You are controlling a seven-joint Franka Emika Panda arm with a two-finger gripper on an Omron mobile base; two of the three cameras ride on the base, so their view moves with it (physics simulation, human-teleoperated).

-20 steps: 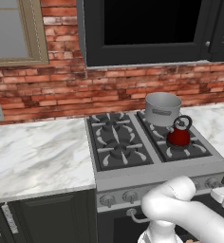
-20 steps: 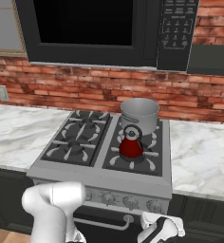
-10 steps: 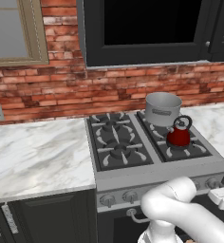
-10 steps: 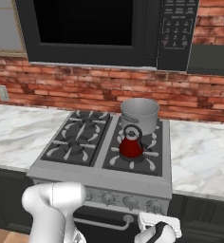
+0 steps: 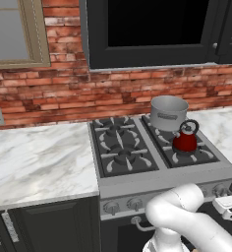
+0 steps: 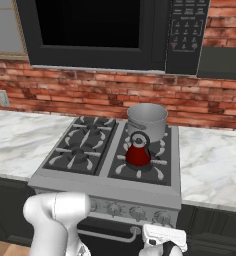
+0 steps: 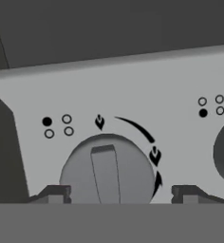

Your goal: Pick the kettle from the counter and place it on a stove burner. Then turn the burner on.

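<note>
— So where is the red kettle (image 5: pixel 185 140)?

— It sits on the stove burner (image 6: pixel 140 165) at the front right corner of the cooktop (image 5: pixel 157 170). The grey steel pot (image 6: pixel 146 120) is right behind it, on the back right burner.

— Is it still on the bench (image 5: pixel 37 157)?

— No. The white marble bench lies on both sides of the stove, and the kettle is off it.

— Where is the gripper (image 7: pixel 118 194)?

— Down low, in front of the stove's front panel (image 7: pixel 133 95). It points at a round grey knob (image 7: pixel 107 171). The bar on the knob stands almost straight up.

— Are the jaws holding the knob?

— The jaws are apart. One dark tip is on each side of the knob, near its edge. I cannot tell if they touch it.

— What else is on the panel?

— Little flame marks and a curved arrow above the knob.
</note>
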